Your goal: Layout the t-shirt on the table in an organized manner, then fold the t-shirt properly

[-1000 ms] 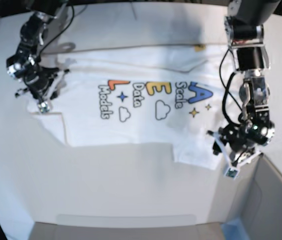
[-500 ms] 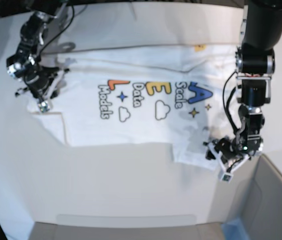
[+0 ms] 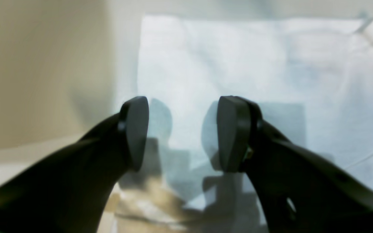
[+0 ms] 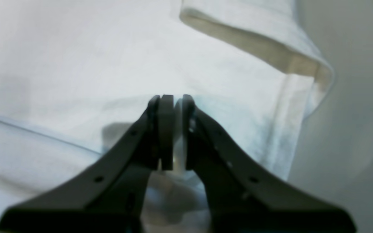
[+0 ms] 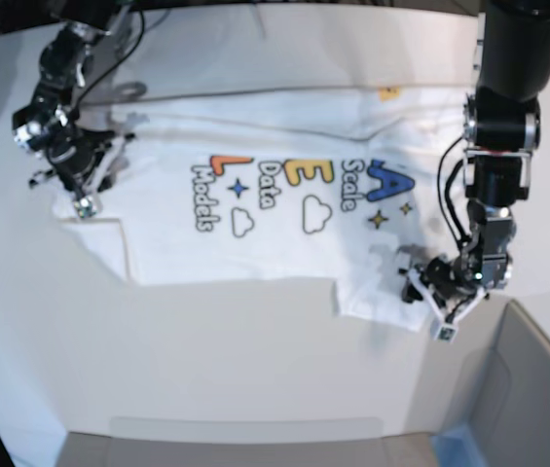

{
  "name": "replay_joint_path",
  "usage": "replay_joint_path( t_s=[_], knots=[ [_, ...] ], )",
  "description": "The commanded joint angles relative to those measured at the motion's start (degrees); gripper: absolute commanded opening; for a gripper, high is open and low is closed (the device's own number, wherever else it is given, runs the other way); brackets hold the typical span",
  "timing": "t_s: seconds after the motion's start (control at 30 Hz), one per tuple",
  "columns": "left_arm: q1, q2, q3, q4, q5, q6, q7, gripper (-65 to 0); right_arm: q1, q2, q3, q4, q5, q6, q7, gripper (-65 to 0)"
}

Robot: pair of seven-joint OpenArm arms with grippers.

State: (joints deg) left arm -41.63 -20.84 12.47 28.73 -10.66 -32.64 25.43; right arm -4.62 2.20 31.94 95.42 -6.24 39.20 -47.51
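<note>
T-shirt [image 5: 255, 185] lies print-up mid table [image 5: 206, 370]; right gripper [image 4: 170, 129] at 9 o'clock hovers shut and empty above cloth, left gripper [image 3: 180, 132] at 4 o'clock spread over sleeve w/ nothing held; risk: uneven pull rumples the layout

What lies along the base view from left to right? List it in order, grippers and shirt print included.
right gripper → "Models" lettering → orange L → yellow E → blue A → left gripper, all over the t-shirt spread on the table.
</note>
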Motion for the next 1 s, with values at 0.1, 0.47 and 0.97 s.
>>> replay_joint_path(
  t_s=[0.1, 0.47, 0.97],
  knots=[
    [-1.93, -0.39, 1.20, -2.67, 0.24, -0.19, -2.09, -30.6, 0.01, 0.31, 0.01, 4.76, 0.75, 0.80, 1.40, -60.0],
    [-1.67, -0.21, 1.29, -3.46, 0.24, -0.19, -2.00, -47.3, 0.53, -0.31, 0.01, 9.86, 1.89, 0.80, 1.31, -60.0],
    [-1.67, -0.21, 1.55, -3.28, 0.24, -0.19, -0.60, -55.0, 7.30, -4.00, 2.91, 4.32, 2.42, 0.80, 0.87, -55.6]
  ],
)
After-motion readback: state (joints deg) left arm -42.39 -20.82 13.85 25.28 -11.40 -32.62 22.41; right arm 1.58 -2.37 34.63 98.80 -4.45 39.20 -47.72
